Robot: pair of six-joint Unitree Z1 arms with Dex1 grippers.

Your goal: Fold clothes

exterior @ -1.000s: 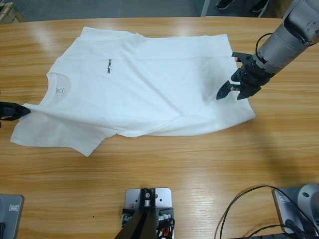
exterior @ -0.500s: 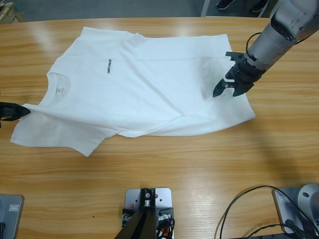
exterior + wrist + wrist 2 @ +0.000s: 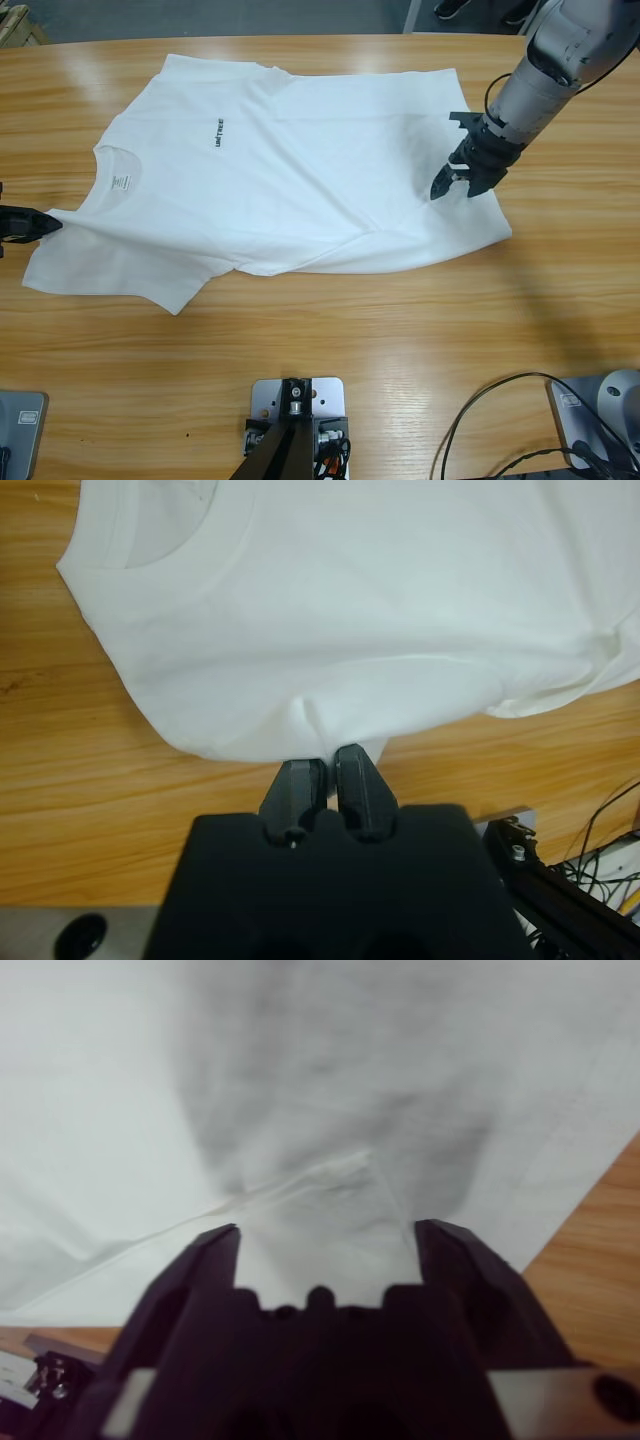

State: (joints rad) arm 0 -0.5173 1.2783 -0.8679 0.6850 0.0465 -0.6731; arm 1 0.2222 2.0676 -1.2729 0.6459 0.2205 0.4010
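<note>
Left gripper (image 3: 322, 772) clamps the shoulder edge of the T-shirt (image 3: 290, 170), anchoring the garment spread flat on the table (image 3: 400, 330), while right gripper (image 3: 463, 172) hovers with jaws apart over the hem end, apparently positioned to grasp.

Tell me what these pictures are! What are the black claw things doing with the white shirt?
They are robot arms, and each ends in a black pinching tool. One picture looks down from above the wooden table. The other two come from small cameras riding on each arm's wrist. A white T-shirt lies spread flat on the table, waiting to be folded. The left tool is pinched shut on the shirt's edge near the neck hole; from above you see it at the table's left side. The right tool is open, with its two black fingers spread above the shirt's other end. It is not holding anything.
</note>
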